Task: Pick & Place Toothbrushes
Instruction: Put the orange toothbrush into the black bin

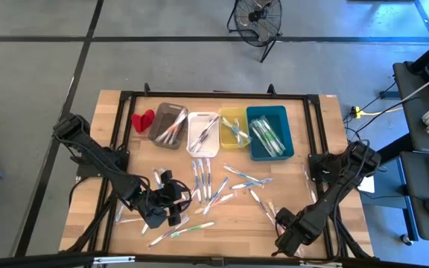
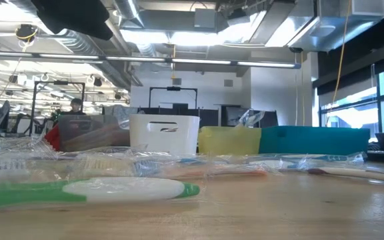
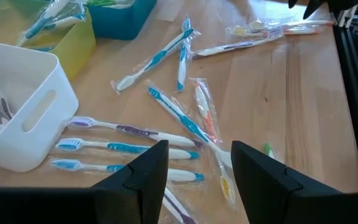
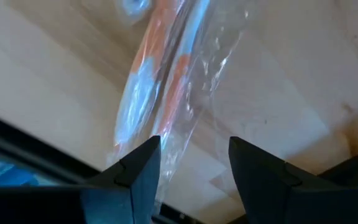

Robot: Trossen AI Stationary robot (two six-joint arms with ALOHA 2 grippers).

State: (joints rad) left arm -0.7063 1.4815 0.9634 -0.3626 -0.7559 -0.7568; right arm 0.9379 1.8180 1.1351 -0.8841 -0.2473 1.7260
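Many toothbrushes (image 1: 214, 182) in clear wrappers lie flat on the wooden table, in front of four bins. My left gripper (image 1: 168, 205) hovers open at the near left. In its wrist view, my left gripper (image 3: 199, 149) has blue-and-white toothbrushes (image 3: 179, 115) on the table beyond its fingers. My right gripper (image 1: 287, 237) points down at the near right edge, open. In the right wrist view, my right gripper (image 4: 194, 146) stands over a wrapped orange-and-white toothbrush (image 4: 160, 81). The wrapper's end runs between the fingers. I see no touch.
Grey (image 1: 168, 125), white (image 1: 203, 132), yellow (image 1: 233, 126) and teal (image 1: 269, 132) bins stand in a row at the far side, each holding toothbrushes. A red object (image 1: 142, 120) lies left of them. A black frame rail (image 4: 30, 149) runs close by my right gripper.
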